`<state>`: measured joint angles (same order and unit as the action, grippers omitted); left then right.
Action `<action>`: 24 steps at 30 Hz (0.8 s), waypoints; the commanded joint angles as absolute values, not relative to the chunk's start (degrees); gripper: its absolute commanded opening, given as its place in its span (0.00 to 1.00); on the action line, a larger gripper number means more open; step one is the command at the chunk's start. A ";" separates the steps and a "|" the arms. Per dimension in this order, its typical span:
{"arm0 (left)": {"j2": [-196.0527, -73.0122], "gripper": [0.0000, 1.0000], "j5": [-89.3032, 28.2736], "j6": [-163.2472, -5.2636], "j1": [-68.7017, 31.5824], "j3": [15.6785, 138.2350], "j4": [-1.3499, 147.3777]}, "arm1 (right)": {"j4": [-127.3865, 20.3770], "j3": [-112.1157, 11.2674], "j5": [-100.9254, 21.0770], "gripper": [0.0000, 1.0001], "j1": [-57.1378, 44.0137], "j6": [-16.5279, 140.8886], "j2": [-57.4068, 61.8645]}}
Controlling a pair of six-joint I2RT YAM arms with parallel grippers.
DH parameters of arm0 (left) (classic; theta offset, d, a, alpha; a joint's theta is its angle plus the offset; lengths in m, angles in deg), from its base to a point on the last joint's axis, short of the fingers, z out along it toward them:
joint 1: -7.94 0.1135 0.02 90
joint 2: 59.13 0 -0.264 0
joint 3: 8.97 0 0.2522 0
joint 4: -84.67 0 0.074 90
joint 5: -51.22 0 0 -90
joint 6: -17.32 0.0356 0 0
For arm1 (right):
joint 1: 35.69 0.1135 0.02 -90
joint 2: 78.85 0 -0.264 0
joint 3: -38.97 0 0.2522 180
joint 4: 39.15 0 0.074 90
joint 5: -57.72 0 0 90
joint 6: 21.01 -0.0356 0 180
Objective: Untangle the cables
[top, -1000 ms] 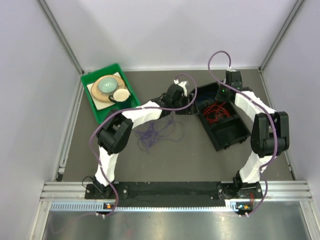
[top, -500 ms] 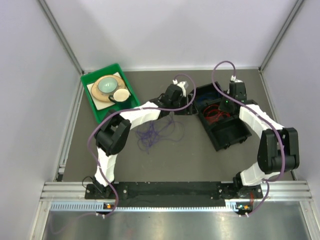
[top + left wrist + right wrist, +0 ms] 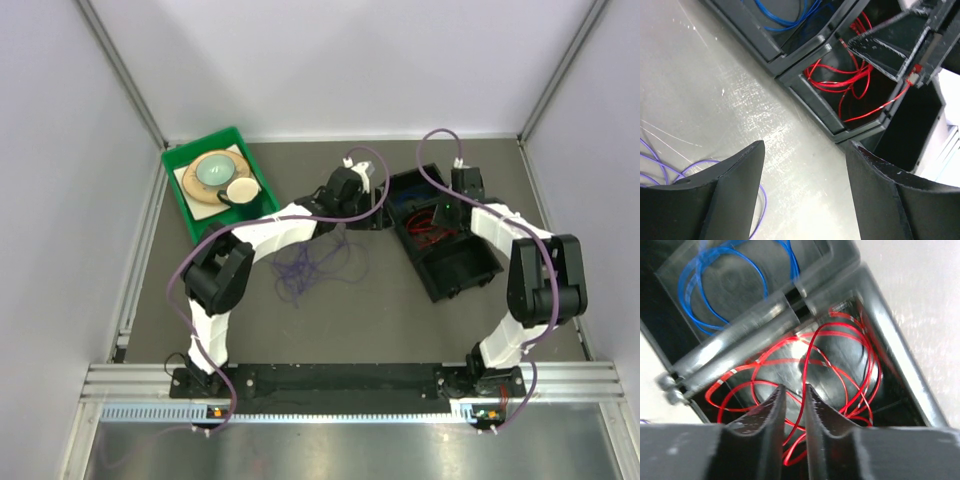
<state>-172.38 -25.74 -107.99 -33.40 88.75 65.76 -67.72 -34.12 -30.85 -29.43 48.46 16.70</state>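
The right gripper (image 3: pixel 793 390) was opening over the thin red cables (image 3: pixel 435 222) inside the black compartmented plastic box (image 3: pixel 460 265). Thin blue cables (image 3: pixel 762 280) lay in the compartment at their 11 o'clock. The left gripper (image 3: pixel 804 147) hung released, with the loose purple cable tangle (image 3: pixel 305 265) at its 7 o'clock.

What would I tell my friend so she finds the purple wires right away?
Start at the grey table, between the green tray at the far left and the black box on the right. The purple wires lie there as a loose scribble on the bare tabletop. The red wires and blue wires sit inside the box's compartments; only the purple ones are out in the open.
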 commanded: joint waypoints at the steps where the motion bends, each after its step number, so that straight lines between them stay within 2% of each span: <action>1: -167.50 0.71 -25.59 -106.60 -33.19 88.81 66.08 | -67.06 -38.33 -30.70 0.28 -29.27 49.83 13.09; 9: -165.04 0.72 -27.35 -105.20 -33.19 88.90 64.76 | -69.08 -39.13 -28.59 0.37 -29.27 51.42 8.60; 13: -164.24 0.73 -28.58 -104.67 -33.19 88.81 63.88 | -69.61 -38.78 -28.33 0.52 -29.19 51.59 6.67; 16: -163.28 0.75 -29.81 -104.49 -33.11 88.20 63.35 | -69.96 -38.69 -28.50 0.58 -29.19 51.68 3.86; 19: -160.83 0.79 -32.53 -104.40 -32.84 86.27 61.60 | -70.57 -38.95 -29.64 0.62 -29.19 52.03 0.00; 24: -156.60 0.83 -44.29 -102.74 -31.52 83.19 52.04 | -71.28 -38.25 -32.02 0.68 -28.05 52.12 -6.94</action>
<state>-162.70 -33.85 -105.06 -32.83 85.28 59.62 -71.70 -36.42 -30.39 -29.38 51.41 -0.42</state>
